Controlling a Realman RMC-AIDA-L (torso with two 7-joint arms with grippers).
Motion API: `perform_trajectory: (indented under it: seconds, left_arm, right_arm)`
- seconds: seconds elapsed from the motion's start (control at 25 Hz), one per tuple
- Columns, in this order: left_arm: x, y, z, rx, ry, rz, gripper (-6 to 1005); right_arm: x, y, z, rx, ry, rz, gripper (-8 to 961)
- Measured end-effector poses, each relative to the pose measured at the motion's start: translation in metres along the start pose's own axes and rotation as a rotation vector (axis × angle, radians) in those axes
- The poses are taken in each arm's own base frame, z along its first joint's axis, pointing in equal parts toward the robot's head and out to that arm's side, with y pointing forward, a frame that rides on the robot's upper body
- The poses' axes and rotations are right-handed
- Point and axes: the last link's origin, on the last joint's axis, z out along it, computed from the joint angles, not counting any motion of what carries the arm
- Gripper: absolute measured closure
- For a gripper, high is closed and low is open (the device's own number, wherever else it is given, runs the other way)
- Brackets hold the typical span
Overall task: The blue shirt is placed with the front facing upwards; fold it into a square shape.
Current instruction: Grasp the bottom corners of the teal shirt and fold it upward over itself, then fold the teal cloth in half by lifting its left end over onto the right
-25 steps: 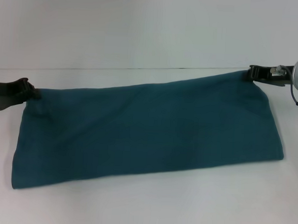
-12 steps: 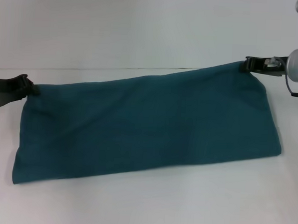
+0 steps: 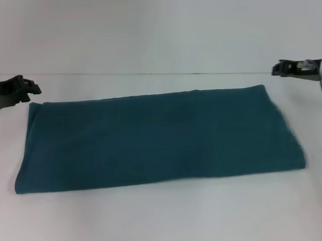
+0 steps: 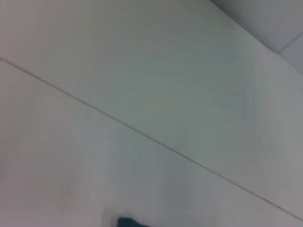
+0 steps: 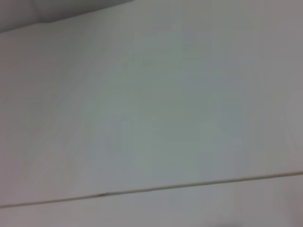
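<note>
The blue shirt point(image 3: 160, 136) lies flat on the white table as a long teal rectangle, plain side up, with no lettering showing. My left gripper point(image 3: 32, 87) hovers just beyond the shirt's far left corner, nearly closed and empty. My right gripper point(image 3: 276, 67) hovers above and beyond the far right corner, nearly closed and empty. Neither touches the cloth. A small teal corner of the shirt point(image 4: 128, 222) shows in the left wrist view. The right wrist view shows only table and a grey surface past its edge.
The white table point(image 3: 161, 217) extends in front of the shirt. A thin seam crosses its top just behind the shirt. Nothing else stands on it.
Both grippers have let go of the shirt's far corners and drawn back outward. The raised far edge has dropped, and the shirt now lies flat.
</note>
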Motion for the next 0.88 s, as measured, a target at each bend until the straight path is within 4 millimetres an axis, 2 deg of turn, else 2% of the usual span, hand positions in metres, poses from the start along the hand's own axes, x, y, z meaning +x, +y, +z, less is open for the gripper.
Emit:
perform_trajectory:
  seconds: [0.32,0.4,0.52,0.64,0.8,0.88]
  left_arm:
    - [-0.003,-0.009,-0.003,0.01,-0.002,-0.043,551]
    - [-0.006,-0.01,-0.005,-0.001,-0.01,-0.055,453]
    - [-0.009,-0.011,-0.011,-0.044,-0.004,-0.076,359]
    - [-0.014,-0.012,-0.025,-0.136,0.014,-0.1,266]
    - [-0.027,-0.013,-0.047,-0.293,0.003,-0.133,266]
    - [-0.035,-0.016,-0.055,-0.34,-0.023,-0.141,267]
  right_arm:
    - [-0.025,-0.021,-0.016,0.036,-0.014,0.0,661]
    - [-0.031,-0.025,-0.025,-0.003,-0.001,0.029,598]
    - [-0.032,-0.026,-0.041,-0.135,0.021,0.079,477]
    - [-0.021,-0.022,-0.061,-0.336,0.014,0.124,374]
    - [0.015,-0.018,-0.084,-0.547,0.025,0.154,284]
    - [0.035,-0.019,-0.089,-0.587,0.047,0.155,289]
